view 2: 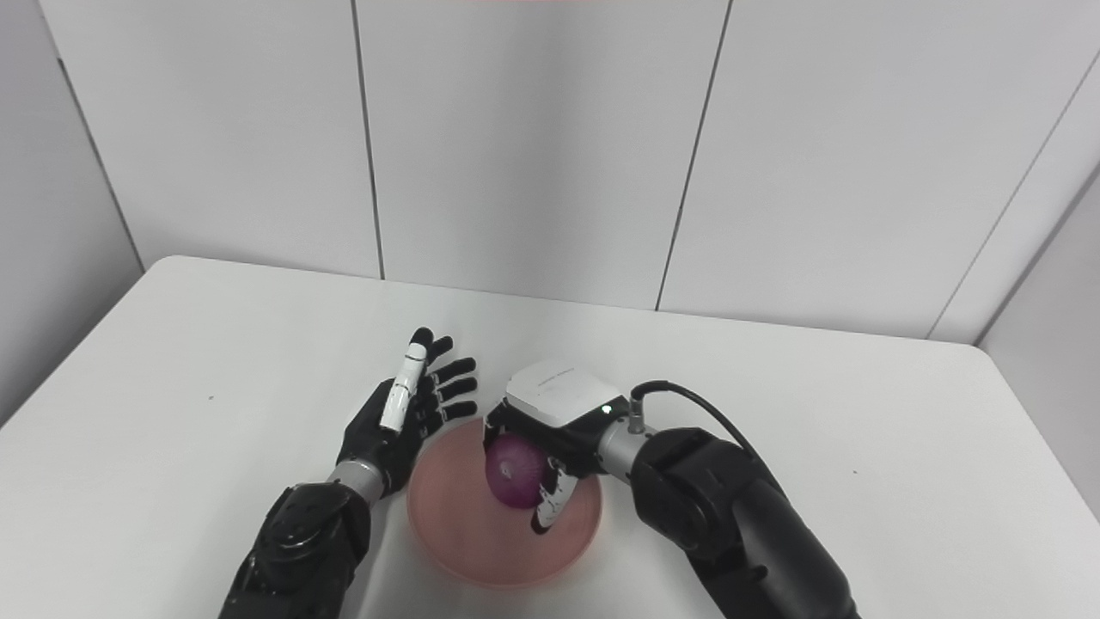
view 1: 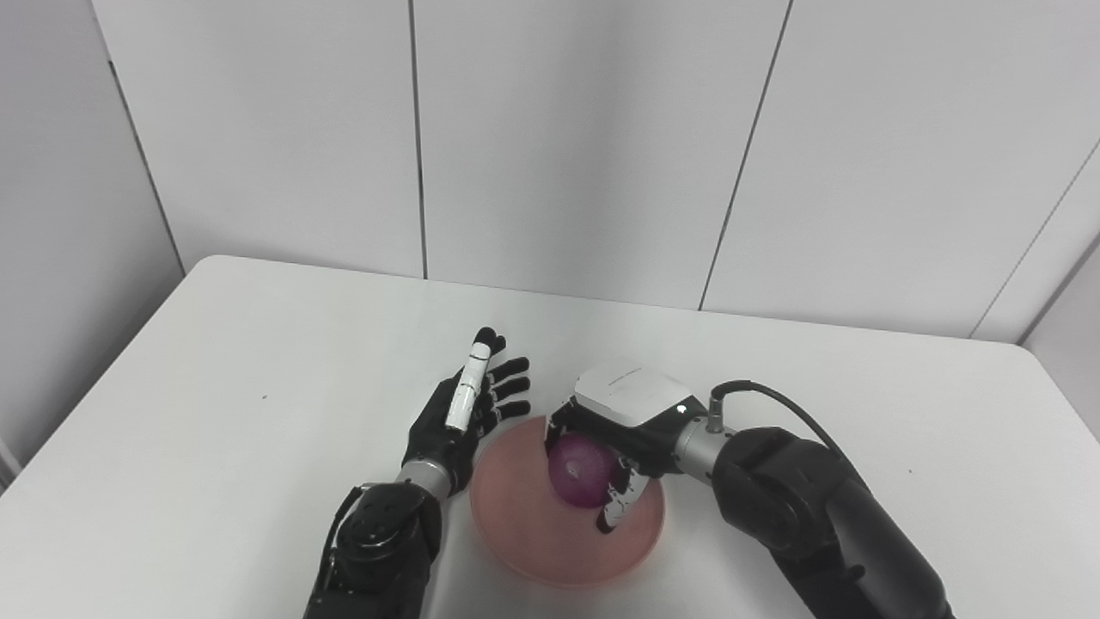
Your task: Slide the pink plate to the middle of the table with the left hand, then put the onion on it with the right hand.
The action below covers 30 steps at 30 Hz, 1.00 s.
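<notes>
I see my right hand (view 1: 601,447) clamped on the onion (view 1: 581,470) directly over the pink plate (view 1: 524,524), whether touching it I cannot tell, while my left hand (view 1: 460,421), fingers spread and empty, rests just beside the plate's left rim.

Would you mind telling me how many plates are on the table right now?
1. The pink plate sits near the table's front middle, beside the open left hand, with the onion over it in the right hand. None seem hidden.
</notes>
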### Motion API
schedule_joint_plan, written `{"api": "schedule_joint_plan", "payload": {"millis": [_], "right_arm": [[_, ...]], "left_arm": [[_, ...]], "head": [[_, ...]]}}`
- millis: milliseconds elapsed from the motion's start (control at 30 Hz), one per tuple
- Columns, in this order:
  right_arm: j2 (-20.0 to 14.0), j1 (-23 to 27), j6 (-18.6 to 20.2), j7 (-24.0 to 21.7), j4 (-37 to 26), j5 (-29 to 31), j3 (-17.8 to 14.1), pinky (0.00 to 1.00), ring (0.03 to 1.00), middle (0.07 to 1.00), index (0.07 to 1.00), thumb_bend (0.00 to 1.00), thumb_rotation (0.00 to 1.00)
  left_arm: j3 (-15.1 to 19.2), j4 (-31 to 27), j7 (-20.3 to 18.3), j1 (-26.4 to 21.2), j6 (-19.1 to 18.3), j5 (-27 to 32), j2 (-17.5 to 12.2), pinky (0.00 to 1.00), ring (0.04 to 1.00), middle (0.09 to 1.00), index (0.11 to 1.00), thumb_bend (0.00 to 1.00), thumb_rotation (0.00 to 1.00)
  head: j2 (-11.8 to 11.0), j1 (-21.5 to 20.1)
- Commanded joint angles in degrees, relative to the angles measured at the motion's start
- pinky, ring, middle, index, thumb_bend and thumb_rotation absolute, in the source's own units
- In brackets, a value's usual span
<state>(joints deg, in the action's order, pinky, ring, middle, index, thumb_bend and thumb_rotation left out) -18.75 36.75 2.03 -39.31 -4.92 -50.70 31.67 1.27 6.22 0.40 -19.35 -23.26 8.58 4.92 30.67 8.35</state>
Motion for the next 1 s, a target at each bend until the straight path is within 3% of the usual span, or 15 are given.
{"api": "schedule_joint_plan", "payload": {"millis": [0,200,667,833,967], "right_arm": [[-0.44,2.07,-1.30,0.82,-1.88,-0.22,-0.94,0.47,0.584,0.663,0.691,0.95,0.56],[-0.70,2.29,-1.13,0.31,-2.11,-0.50,-0.96,0.49,0.624,0.714,0.724,1.00,0.66],[-0.51,2.62,-1.19,0.55,-2.23,-1.27,-1.29,0.48,0.628,0.722,0.734,1.00,0.66],[-0.60,2.45,-2.69,2.78,-1.84,0.09,-2.28,0.48,0.619,0.697,0.722,1.00,0.65],[-0.05,1.27,-4.26,6.61,-0.66,4.19,-5.10,0.45,0.582,0.672,0.711,1.00,0.64]], "left_arm": [[-0.06,0.77,1.00,0.13,-1.21,-0.88,0.48,0.84,0.831,0.834,0.901,0.62,0.94],[-0.20,0.99,0.59,0.15,-0.93,-0.76,0.28,0.85,0.832,0.834,0.898,0.62,0.94],[-0.02,0.80,0.92,0.15,-1.46,-0.83,0.33,0.84,0.820,0.819,0.895,0.61,0.93],[0.08,1.12,0.77,0.06,-1.32,-0.68,0.27,0.84,0.821,0.822,0.894,0.62,0.93],[0.08,1.02,0.93,-0.05,-1.67,-0.80,0.23,0.84,0.819,0.818,0.895,0.63,0.93]], "head": [[0.08,0.02],[0.00,-0.19],[-0.09,-0.53],[-0.10,-0.54],[-0.16,-0.49]]}}
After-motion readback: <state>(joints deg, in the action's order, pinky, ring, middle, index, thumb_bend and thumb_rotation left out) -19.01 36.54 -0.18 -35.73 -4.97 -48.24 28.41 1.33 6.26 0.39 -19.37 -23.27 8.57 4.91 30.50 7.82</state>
